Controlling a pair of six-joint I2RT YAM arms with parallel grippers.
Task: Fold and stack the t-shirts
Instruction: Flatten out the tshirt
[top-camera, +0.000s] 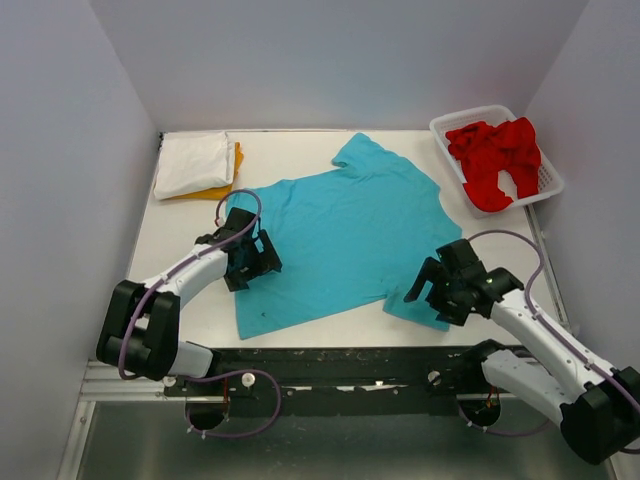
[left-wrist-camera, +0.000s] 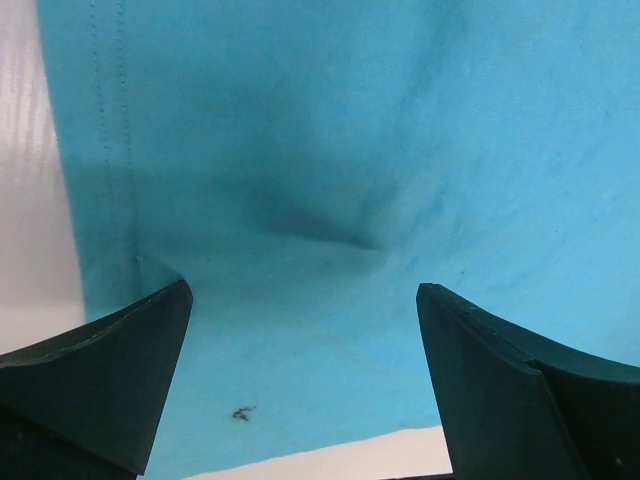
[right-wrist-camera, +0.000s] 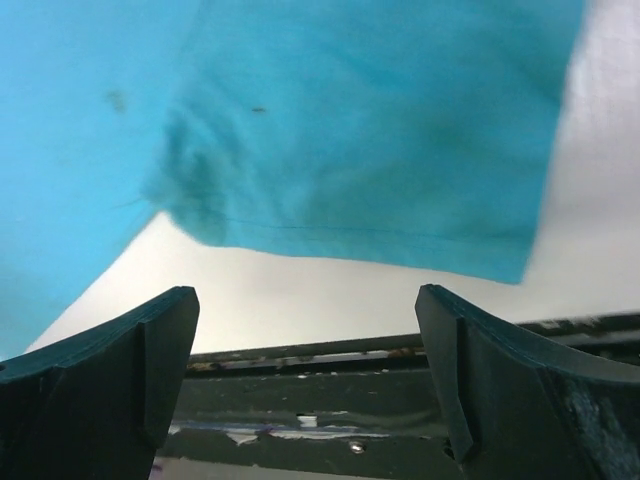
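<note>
A turquoise t-shirt (top-camera: 340, 235) lies spread flat in the middle of the white table (top-camera: 195, 300). My left gripper (top-camera: 262, 258) is open and empty over its left edge; the left wrist view shows the cloth (left-wrist-camera: 330, 180) below the spread fingers (left-wrist-camera: 100, 370). My right gripper (top-camera: 432, 290) is open and empty over the shirt's near right corner; the right wrist view shows that corner (right-wrist-camera: 380, 130) and the table's front edge. A folded white t-shirt (top-camera: 192, 162) lies on a folded orange one (top-camera: 234, 168) at the back left. Red t-shirts (top-camera: 495, 160) are crumpled in the basket.
A white slatted plastic basket (top-camera: 550, 182) stands at the back right. Grey walls close the table in on three sides. A dark metal rail (top-camera: 360, 362) runs along the front edge, also seen in the right wrist view (right-wrist-camera: 320, 385).
</note>
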